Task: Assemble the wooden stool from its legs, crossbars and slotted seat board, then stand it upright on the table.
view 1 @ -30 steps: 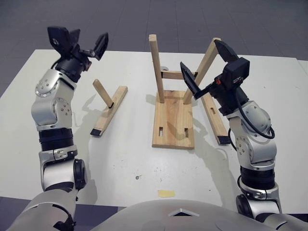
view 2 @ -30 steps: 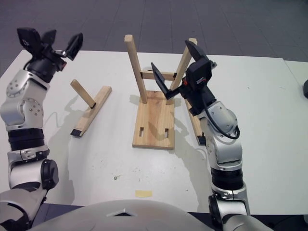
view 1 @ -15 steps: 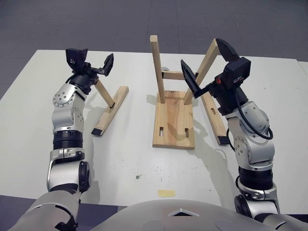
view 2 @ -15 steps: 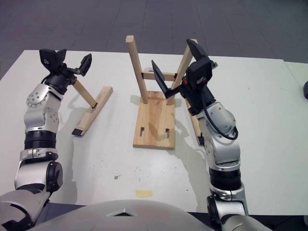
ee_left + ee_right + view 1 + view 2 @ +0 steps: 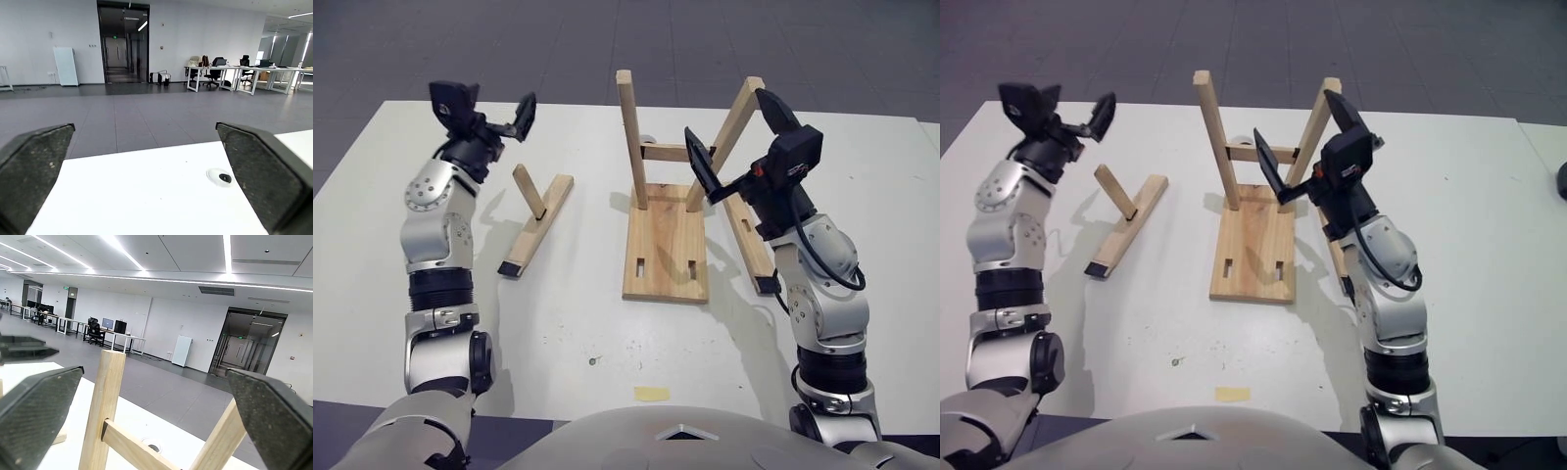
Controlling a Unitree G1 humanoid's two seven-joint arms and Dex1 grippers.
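Clock bearings take the robot's edge of the table [image 5: 558, 323] as 6 o'clock.

Nearest, at 6 o'clock, a small yellow scrap [image 5: 652, 394] lies on the table. At centre the seat board [image 5: 666, 245] lies flat, and its two near slots [image 5: 640, 265] are vacant. At 9 o'clock a loose leg [image 5: 536, 225] lies flat with a short stub standing up from it. At 3 o'clock a second loose leg [image 5: 749, 240] lies just beside the board.

In the far slots stand an upright leg [image 5: 632, 137] and a tilted leg [image 5: 729, 132], joined by a crossbar [image 5: 668, 153]. The right gripper [image 5: 724, 113] is at 1 o'clock, jaws spread short of the tilted leg. The left gripper [image 5: 489, 98] hangs at 10 o'clock, jaws spread, holding nothing.

Hazard: closing on the tilted leg off-centre could lever the pair out of the slots or drag the unrestrained board.
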